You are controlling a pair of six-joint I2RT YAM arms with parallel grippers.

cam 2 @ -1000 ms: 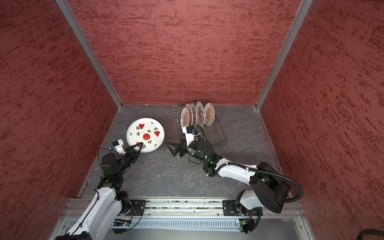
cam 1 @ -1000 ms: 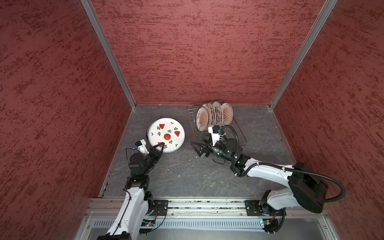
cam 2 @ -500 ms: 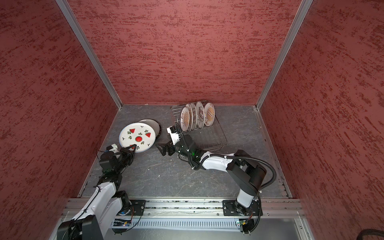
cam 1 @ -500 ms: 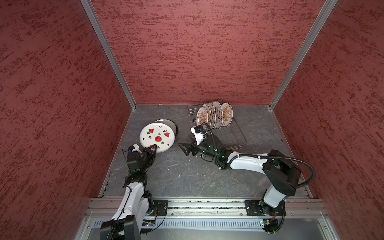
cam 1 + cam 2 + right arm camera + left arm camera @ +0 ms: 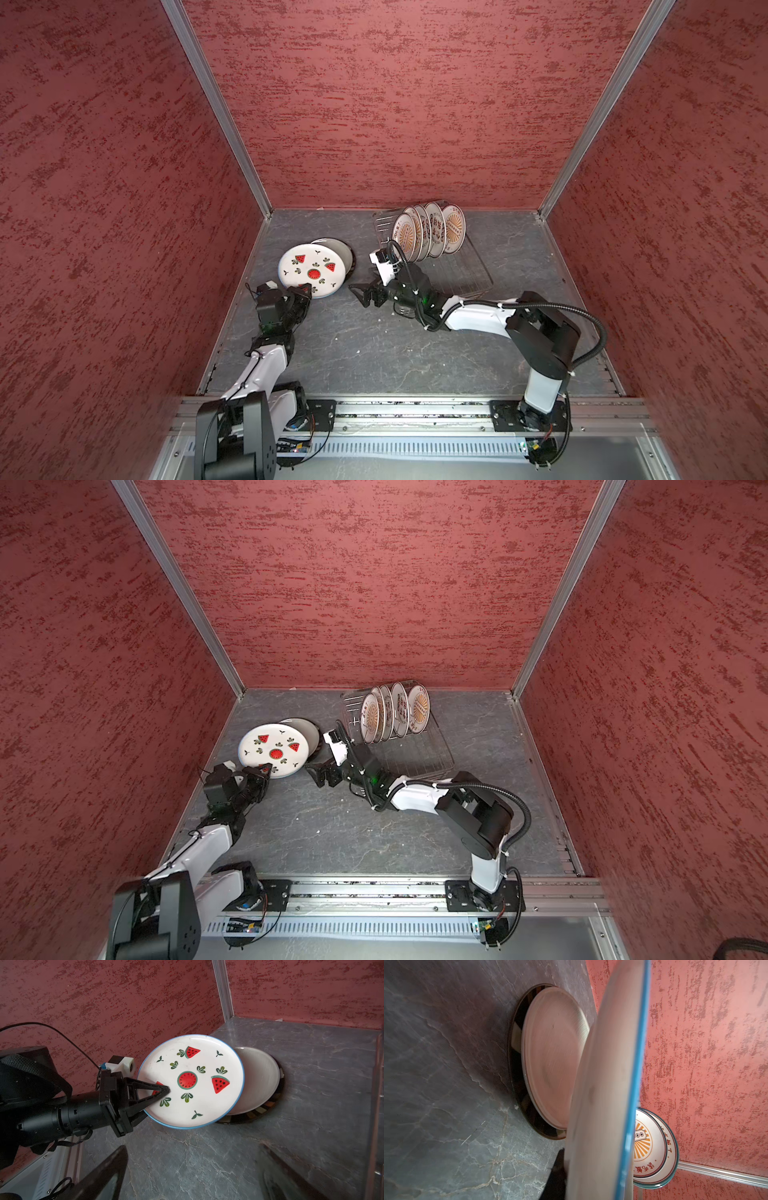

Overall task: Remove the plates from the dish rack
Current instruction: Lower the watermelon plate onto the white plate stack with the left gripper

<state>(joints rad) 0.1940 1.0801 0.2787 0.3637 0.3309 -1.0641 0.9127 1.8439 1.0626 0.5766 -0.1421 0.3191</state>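
Holding the watermelon plate point(image 5: 312, 270) tight in my left gripper point(image 5: 304, 289), I see it partly over a plain plate point(image 5: 343, 249). My right gripper point(image 5: 360, 293) is spread wide, empty, beside it, dish rack point(image 5: 471, 272) behind.

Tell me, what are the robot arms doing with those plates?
They are moving a plate beside the dish rack. The left gripper pinches the rim of the watermelon plate, holding it partly over a plain plate that lies on a dark-rimmed plate. The right gripper is open and empty beside the rack. Several sunburst plates stand in the rack.
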